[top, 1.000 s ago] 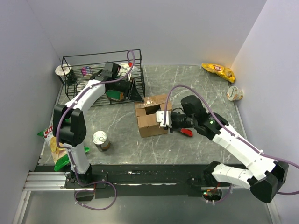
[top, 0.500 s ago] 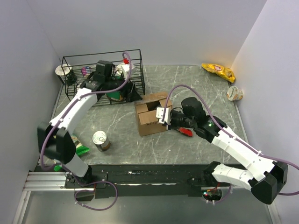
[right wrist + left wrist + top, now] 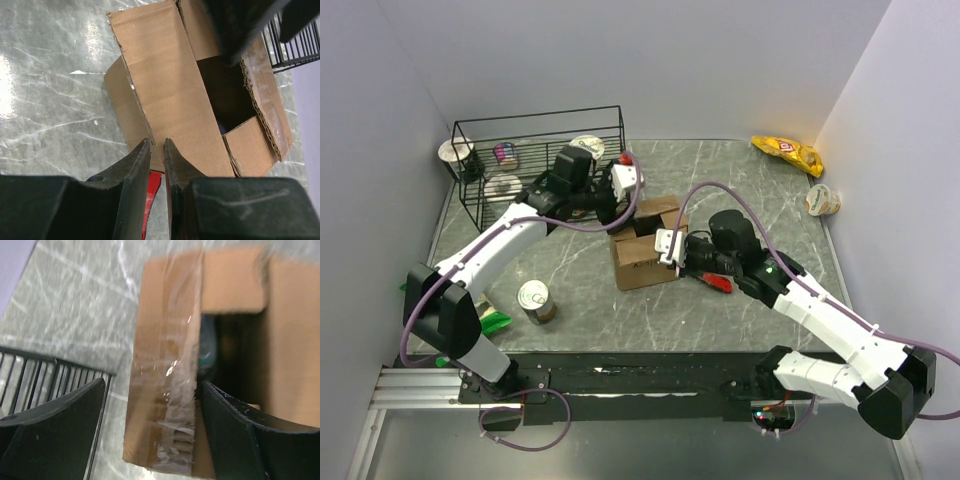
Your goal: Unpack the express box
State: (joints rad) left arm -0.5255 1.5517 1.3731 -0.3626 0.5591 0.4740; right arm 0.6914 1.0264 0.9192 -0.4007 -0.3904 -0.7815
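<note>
One grey marble table [image 3: 740, 300] carries everything, and only the overhead view takes it all in. The black wire basket [image 3: 540, 116] stands at its far left. The express box [image 3: 642, 262] sits near the middle, just right of the basket, with its flaps open.

From the left wrist we see what the overhead camera cannot: clear tape [image 3: 167, 365] along one flap, and a dark interior holding something teal that we cannot identify. The left gripper [image 3: 152, 390] hangs over the box with its fingers spread wide, grasping nothing.

From the right wrist we see the right gripper [image 3: 157, 145] clenched on the edge of the box's long flap. A small red object [image 3: 152, 187] lies on the table beneath its fingers.

We count two arms, one basket and one box. There is one yellow snack bag [image 3: 787, 150] at the far right and one green packet [image 3: 492, 322] at the left edge. We also count one tin can [image 3: 535, 300], one cup [image 3: 823, 200] by the right wall and one cup [image 3: 455, 152] left of the basket. Three round containers [image 3: 505, 187] lie inside the basket, too small to name.
</note>
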